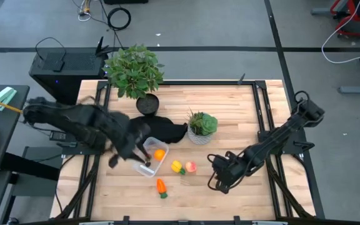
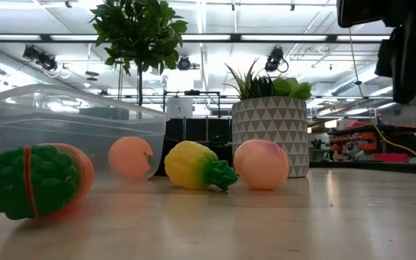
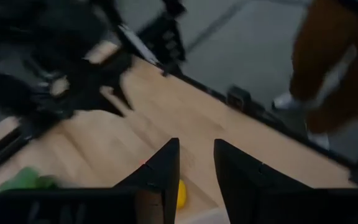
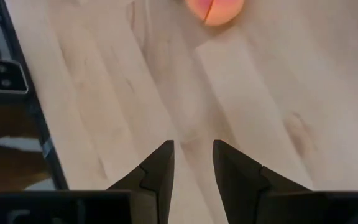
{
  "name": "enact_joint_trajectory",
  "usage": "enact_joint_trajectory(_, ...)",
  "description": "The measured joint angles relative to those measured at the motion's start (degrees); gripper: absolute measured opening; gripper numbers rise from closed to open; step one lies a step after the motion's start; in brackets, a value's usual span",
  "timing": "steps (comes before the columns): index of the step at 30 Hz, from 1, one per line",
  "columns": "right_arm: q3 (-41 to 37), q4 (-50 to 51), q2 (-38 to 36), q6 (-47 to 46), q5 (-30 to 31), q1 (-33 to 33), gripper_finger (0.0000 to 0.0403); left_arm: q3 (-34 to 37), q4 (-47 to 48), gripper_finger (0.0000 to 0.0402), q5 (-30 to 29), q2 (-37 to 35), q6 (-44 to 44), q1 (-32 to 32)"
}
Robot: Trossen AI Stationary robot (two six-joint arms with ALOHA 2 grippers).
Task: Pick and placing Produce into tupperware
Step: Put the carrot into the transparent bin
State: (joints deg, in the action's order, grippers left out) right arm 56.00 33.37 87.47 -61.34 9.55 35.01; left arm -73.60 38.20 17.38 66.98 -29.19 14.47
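Clear plastic tupperware (image 1: 150,160), rounded corners, round orange (image 1: 159,154) inside

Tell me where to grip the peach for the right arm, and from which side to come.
Grip the peach across its round middle, probably from above: it sits free on the table, with the yellow fruit close on one side. The right gripper, only part open, is nearest; set its fingers so neither goes between the two fruits.
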Motion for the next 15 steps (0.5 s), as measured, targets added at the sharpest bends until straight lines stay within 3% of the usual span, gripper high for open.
enact_joint_trajectory(4,-0.6,0.8,-1.1,0.0,1.9,0.7,0.0117,0.0,-0.3,0.0114,-3.3,6.0,-1.5,4.7)
enact_joint_trajectory(10,-2.0,1.4,-1.9,0.0,5.7,2.9,0.0118,-0.7,-3.9,0.0134,-7.6,15.6,3.3,11.3)
enact_joint_trajectory(15,-2.1,1.6,-1.9,-0.7,10.4,5.0,0.0115,-11.7,-1.0,0.0158,-15.4,26.2,6.4,14.8)
